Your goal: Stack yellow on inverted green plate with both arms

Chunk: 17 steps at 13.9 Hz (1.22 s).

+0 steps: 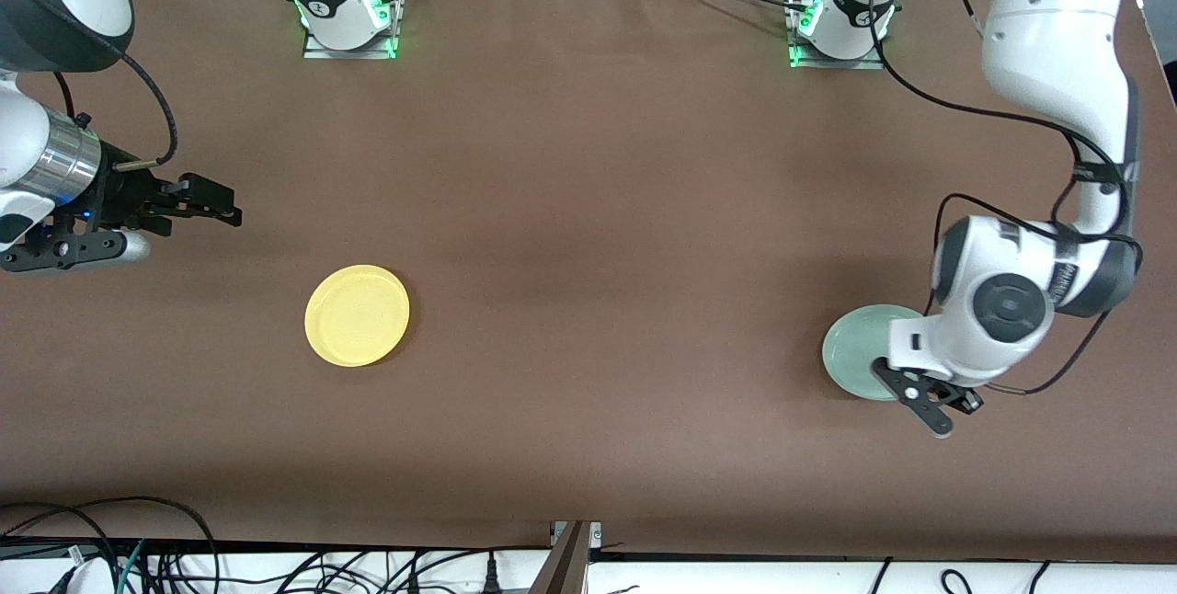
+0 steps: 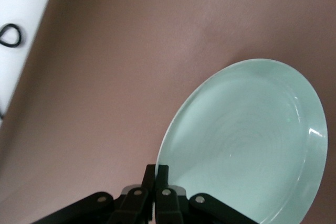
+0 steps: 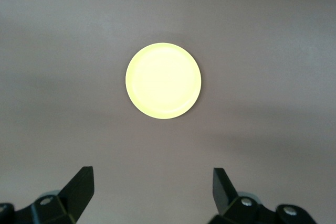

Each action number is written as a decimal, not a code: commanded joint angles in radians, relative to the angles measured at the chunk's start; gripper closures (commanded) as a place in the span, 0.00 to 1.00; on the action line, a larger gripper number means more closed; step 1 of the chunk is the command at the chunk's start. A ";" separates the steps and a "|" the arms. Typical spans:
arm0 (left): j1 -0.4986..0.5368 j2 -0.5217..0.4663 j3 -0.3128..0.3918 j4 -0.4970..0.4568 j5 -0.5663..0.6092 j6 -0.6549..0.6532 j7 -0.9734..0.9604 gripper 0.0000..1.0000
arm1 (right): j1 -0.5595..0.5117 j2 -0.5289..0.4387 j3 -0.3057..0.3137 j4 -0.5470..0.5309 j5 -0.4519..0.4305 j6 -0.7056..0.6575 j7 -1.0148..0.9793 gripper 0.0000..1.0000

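The pale green plate (image 1: 857, 350) is held hollow side up in the air above the brown table toward the left arm's end. My left gripper (image 1: 890, 368) is shut on its rim, with one finger on each face of the edge; in the left wrist view the plate (image 2: 247, 145) fills the area just past the gripper (image 2: 156, 174). The yellow plate (image 1: 357, 314) lies flat, hollow side up, toward the right arm's end. My right gripper (image 1: 230, 211) hangs open and empty in the air beside it, and the right wrist view shows the yellow plate (image 3: 163, 81) beyond the gripper (image 3: 152, 182).
Both arm bases (image 1: 349, 10) (image 1: 837, 24) stand along the table's edge farthest from the front camera. Loose cables (image 1: 165, 557) lie off the table's nearest edge. The left arm's elbow (image 1: 1057, 51) reaches over the table's end above the green plate.
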 commanded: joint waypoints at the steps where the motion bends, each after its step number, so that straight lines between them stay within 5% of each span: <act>1: -0.154 -0.046 0.030 -0.007 0.088 -0.149 -0.181 1.00 | -0.003 -0.011 0.002 0.003 0.007 -0.003 0.085 0.00; 4: -0.289 -0.045 0.031 0.071 0.187 -0.319 -0.405 1.00 | -0.006 0.002 0.002 0.000 -0.001 -0.004 0.098 0.00; 9: -0.581 0.020 0.033 0.071 0.444 -0.518 -0.796 1.00 | -0.035 0.074 0.002 -0.004 0.008 -0.017 -0.032 0.01; 13: -0.771 0.099 0.050 0.071 0.462 -0.618 -1.028 1.00 | -0.052 0.167 0.001 -0.004 -0.001 0.052 -0.040 0.00; 17: -0.856 0.146 0.063 0.074 0.479 -0.648 -1.128 1.00 | -0.081 0.329 0.002 -0.023 0.000 0.242 -0.130 0.00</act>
